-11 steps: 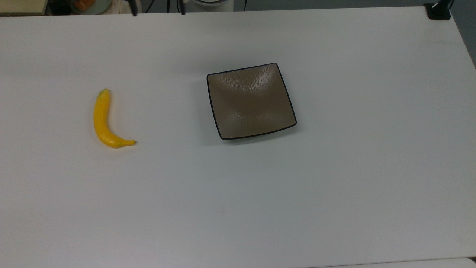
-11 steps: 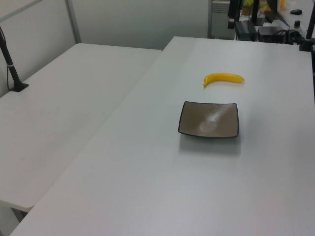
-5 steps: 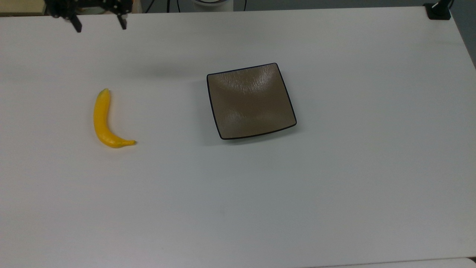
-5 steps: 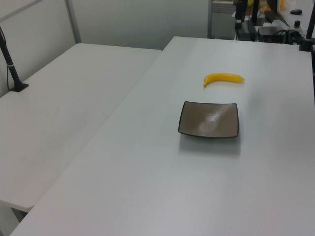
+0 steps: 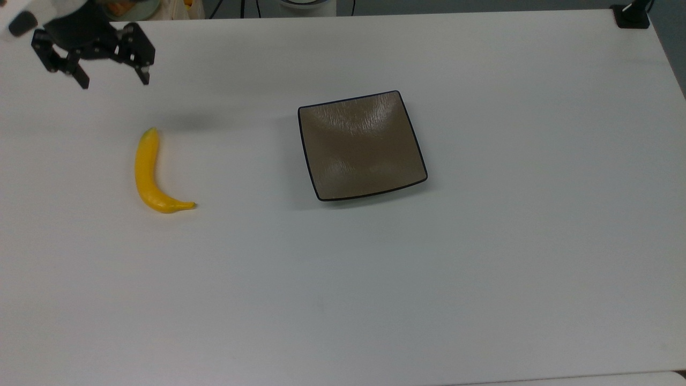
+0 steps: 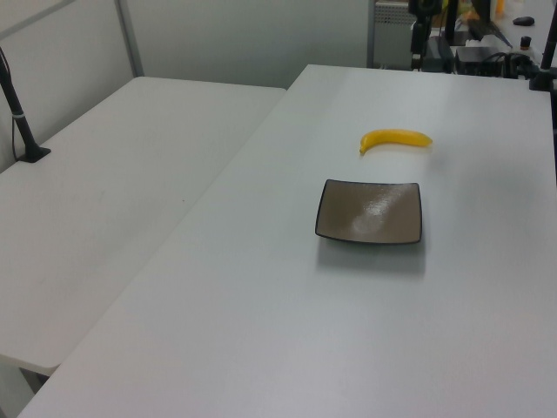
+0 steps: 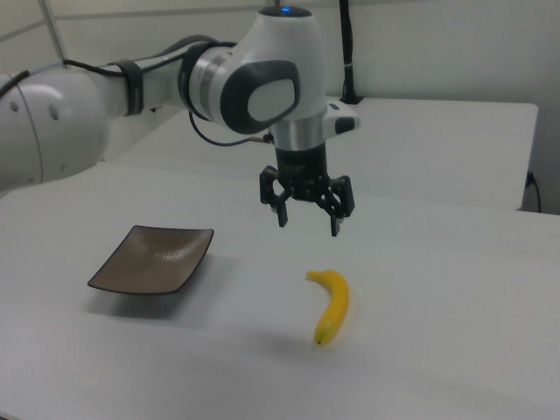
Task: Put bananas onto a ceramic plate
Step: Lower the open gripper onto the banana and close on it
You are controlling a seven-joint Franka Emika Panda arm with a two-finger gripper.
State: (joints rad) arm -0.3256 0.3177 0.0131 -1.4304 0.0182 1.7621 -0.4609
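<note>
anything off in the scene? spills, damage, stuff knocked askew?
Nothing stands out. The banana lies intact on the white table, apart from the ceramic plate, which sits flat, empty and undamaged. The pincer hangs open above the table near the banana, touching nothing. No spills.

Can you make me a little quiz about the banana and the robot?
1. True or false: the banana lies on the plate.
2. Is the gripper A) open above the table, or B) shut on the banana?
3. In the top view, which side of the plate is the banana on?

Key: 1. False, it lies on the table, apart from the plate. 2. A. 3. The top view's left.
</note>
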